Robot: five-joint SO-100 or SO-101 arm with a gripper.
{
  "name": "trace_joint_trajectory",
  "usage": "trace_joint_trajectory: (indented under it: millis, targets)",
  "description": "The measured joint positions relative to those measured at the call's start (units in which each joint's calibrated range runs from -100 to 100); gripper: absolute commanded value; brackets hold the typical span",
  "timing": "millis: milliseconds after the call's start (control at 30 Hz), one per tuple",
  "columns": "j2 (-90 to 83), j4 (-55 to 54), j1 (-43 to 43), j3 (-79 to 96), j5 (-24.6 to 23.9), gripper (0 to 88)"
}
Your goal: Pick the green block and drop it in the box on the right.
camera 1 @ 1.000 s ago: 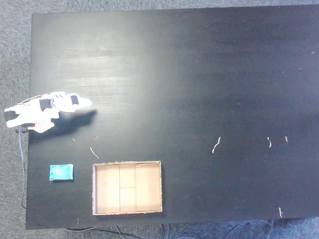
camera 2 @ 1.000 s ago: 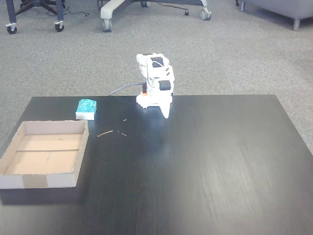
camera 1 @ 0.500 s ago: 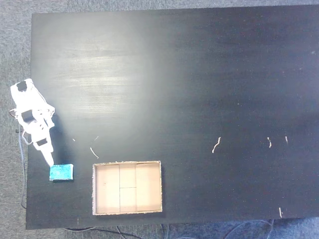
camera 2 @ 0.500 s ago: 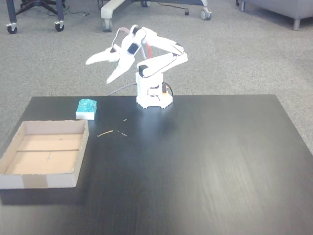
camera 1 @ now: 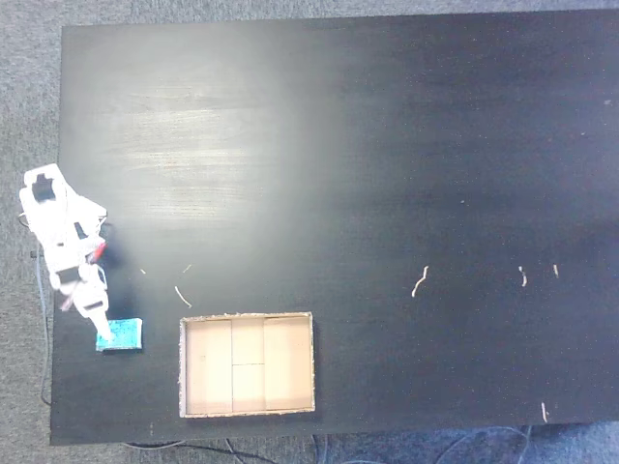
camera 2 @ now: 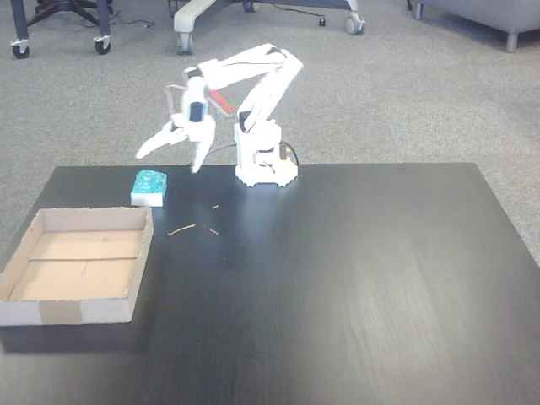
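The green block (camera 2: 149, 186) lies flat on the dark table (camera 2: 354, 278), near its edge and just beside a corner of the box (camera 2: 76, 268), not inside it. The gripper (camera 2: 171, 159) hangs above the block with its jaws spread apart, holding nothing.

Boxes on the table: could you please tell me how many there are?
1. The box sits at the table's bottom edge in a fixed view, right of the block.
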Motion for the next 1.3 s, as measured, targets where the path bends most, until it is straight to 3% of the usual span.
trace_joint_trajectory:
  millis: [267,400,667,867,933,1133,1233,1300]
  targets:
    - [30.49,1.45,1.05,-25.01,0.83,57.3]
    - [37.01,2.50,1.05,-29.46,1.42,51.5]
    - [48.20,4.43,-0.67,-39.70,-0.15,17.2]
    - [48.79,4.11,-1.12,-41.21,0.24,10.5]
    - [45.70,0.00,-1.80,-38.81,-0.39,12.2]
    - [28.07,-26.82,-9.58,-34.53,-4.25,13.7]
    - [27.82,-41.16,-15.12,-34.98,-4.15,13.8]
    - [34.59,-44.62,-17.51,-42.63,-3.08,13.9]
